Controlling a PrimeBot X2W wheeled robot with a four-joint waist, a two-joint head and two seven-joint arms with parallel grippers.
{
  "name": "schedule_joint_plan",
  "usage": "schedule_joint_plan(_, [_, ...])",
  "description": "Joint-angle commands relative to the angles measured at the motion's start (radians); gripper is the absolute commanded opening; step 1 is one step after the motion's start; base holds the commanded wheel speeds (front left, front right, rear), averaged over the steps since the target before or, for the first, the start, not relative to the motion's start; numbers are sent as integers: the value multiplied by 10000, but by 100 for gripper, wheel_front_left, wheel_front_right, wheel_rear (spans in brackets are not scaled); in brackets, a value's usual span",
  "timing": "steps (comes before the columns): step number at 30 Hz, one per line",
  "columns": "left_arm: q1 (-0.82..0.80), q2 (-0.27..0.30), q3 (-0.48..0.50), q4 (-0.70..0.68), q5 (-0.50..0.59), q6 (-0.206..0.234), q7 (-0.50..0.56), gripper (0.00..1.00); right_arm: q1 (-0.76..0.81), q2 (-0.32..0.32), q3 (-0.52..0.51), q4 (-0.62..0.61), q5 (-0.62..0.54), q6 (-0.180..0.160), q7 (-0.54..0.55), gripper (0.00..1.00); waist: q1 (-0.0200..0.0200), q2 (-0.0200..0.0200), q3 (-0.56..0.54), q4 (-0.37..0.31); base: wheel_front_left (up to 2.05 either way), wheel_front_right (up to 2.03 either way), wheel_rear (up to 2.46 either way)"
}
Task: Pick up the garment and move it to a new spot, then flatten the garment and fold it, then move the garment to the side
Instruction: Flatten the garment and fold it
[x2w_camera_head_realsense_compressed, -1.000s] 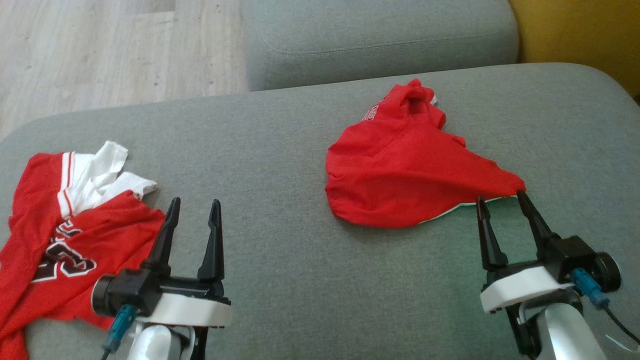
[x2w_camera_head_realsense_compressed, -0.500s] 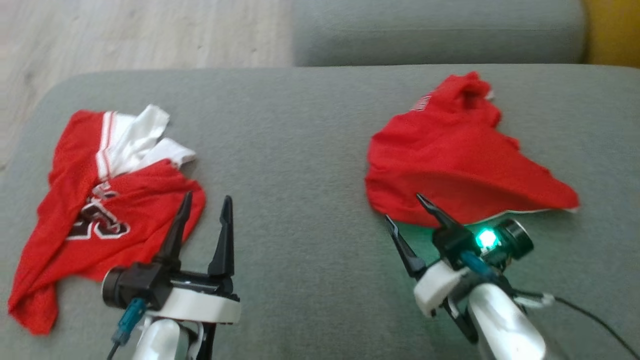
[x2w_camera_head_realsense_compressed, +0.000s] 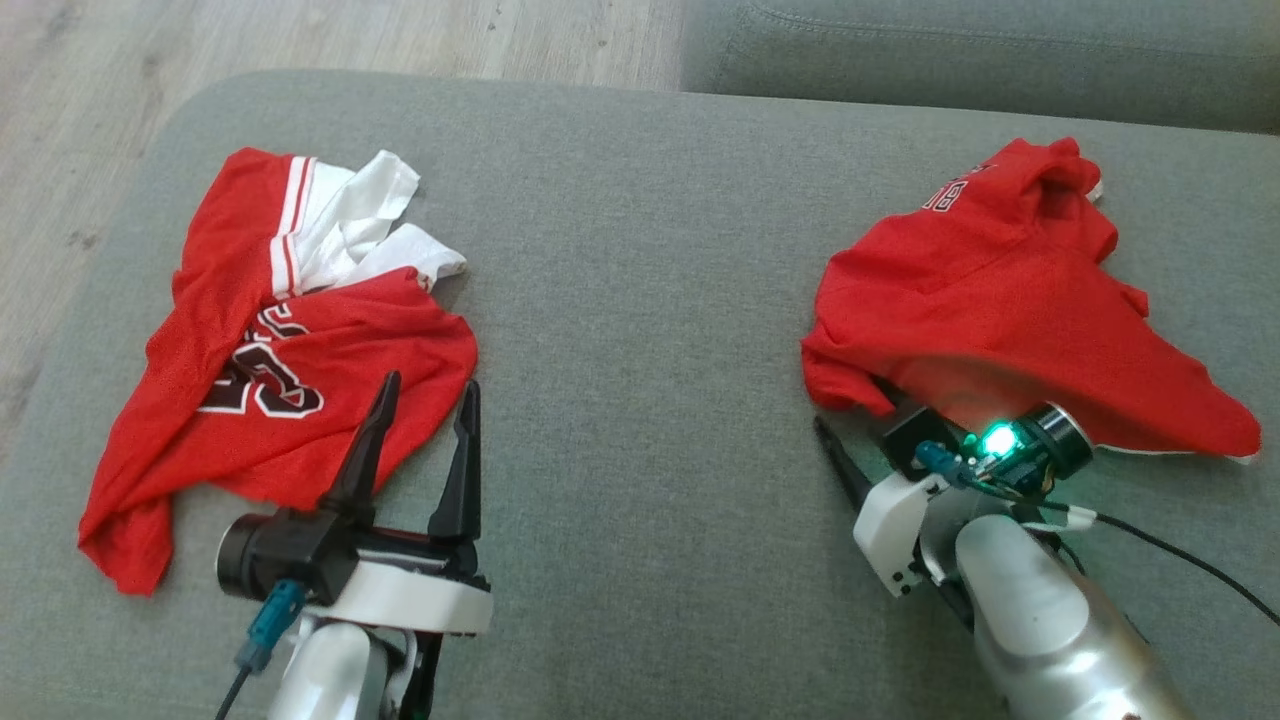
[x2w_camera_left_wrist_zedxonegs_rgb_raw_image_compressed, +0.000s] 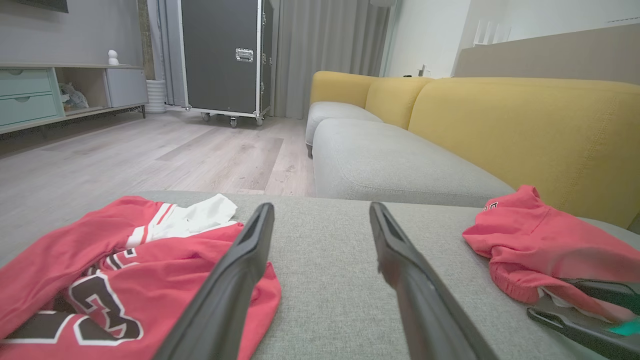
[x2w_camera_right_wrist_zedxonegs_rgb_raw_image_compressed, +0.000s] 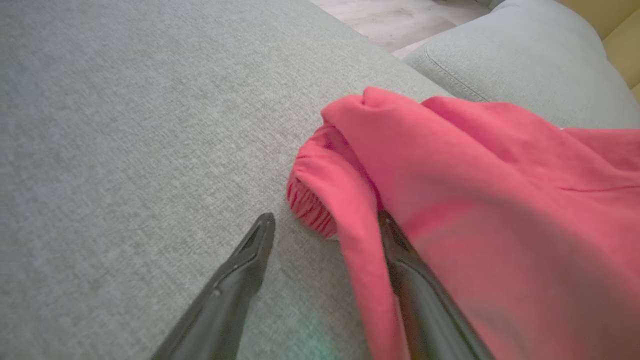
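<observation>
Head view first: wide grey cushion (x2w_camera_head_realsense_compressed: 640, 250) across nearly everything, with pale wooden floor (x2w_camera_head_realsense_compressed: 300, 40) beyond its far left edge and a second grey seat (x2w_camera_head_realsense_compressed: 980, 50) beyond its far right. From the left wrist view, a yellow sofa back (x2w_camera_left_wrist_zedxonegs_rgb_raw_image_compressed: 525, 120) rising behind that seat. On the cushion's left half, a red jersey (x2w_camera_head_realsense_compressed: 300, 350) with white trim and a dark number, crumpled, well apart from the other cloth. On the right half, the red garment (x2w_camera_head_realsense_compressed: 1000, 290), bunched into a loose mound with one corner trailing off to the right. Left gripper (x2w_camera_head_realsense_compressed: 431, 382) at the jersey's near right edge, fingers spread wide, grasping nothing. Right gripper (x2w_camera_right_wrist_zedxonegs_rgb_raw_image_compressed: 325, 220) low at the garment's near left edge, jaws wide apart and not clamped: one finger (x2w_camera_right_wrist_zedxonegs_rgb_raw_image_compressed: 240, 280) bare on the cushion, the other tucked in under the red hem. Small green light (x2w_camera_head_realsense_compressed: 997, 438) glowing on the right wrist, tinting the fabric close by.
</observation>
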Motion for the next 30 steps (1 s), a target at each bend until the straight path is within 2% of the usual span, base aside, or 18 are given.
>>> schedule_joint_plan(1, [-504, 1, 266, -270, -34, -44, -51, 100, -405, 12, 116, -16, 42, -7, -131, 34, -2, 0, 41, 17, 0, 0, 0])
schedule_joint_plan(2, [-518, -1, 271, -258, -37, -45, -51, 100, -484, 12, 94, 83, 145, -7, -223, 0, -2, 0, 52, 11, 0, 0, 0])
schedule_joint_plan(6, [-496, -5, 305, -220, -59, -30, -51, 100, -627, 13, 351, 0, 1113, -7, -747, 0, -2, 0, -20, -143, 0, 0, 0])
schedule_joint_plan(9, [-436, -7, 332, -187, -49, -27, -51, 100, -550, 13, 1114, -423, 2313, -7, -985, 0, -2, 0, -177, -323, 0, 0, 0])
schedule_joint_plan(16, [-201, -9, 448, -228, 18, 6, -51, 100, -103, 14, 3061, -2387, 5294, -7, -1135, 0, -2, 0, -653, -732, 0, 0, 0])
schedule_joint_plan(18, [-78, -10, 487, -257, 35, 17, -51, 100, 138, 14, 3829, -3251, 6706, -7, -1144, 0, -2, 0, -813, -805, 0, 0, 0])
schedule_joint_plan(19, [-37, -10, 490, -279, 40, 21, -51, 100, 167, 14, 3961, -3386, 7019, -7, -1144, 0, -2, 0, -842, -816, 0, 0, 0])
schedule_joint_plan(22, [40, -11, 426, -338, 50, 15, -51, 100, 164, 14, 3925, -3373, 7819, -7, -1083, 0, -2, 0, -875, -747, 0, 0, 0])
schedule_joint_plan(26, [72, -11, 319, -385, 49, 3, -51, 100, -28, 14, 3453, -2735, 8382, -7, -940, 0, -2, 0, -808, -500, 0, 0, 0])
schedule_joint_plan(30, [38, -11, 258, -396, 46, -6, -51, 100, -359, 14, 3188, -1997, 8326, -7, -802, 0, -2, 0, -666, -287, 0, 0, 0])
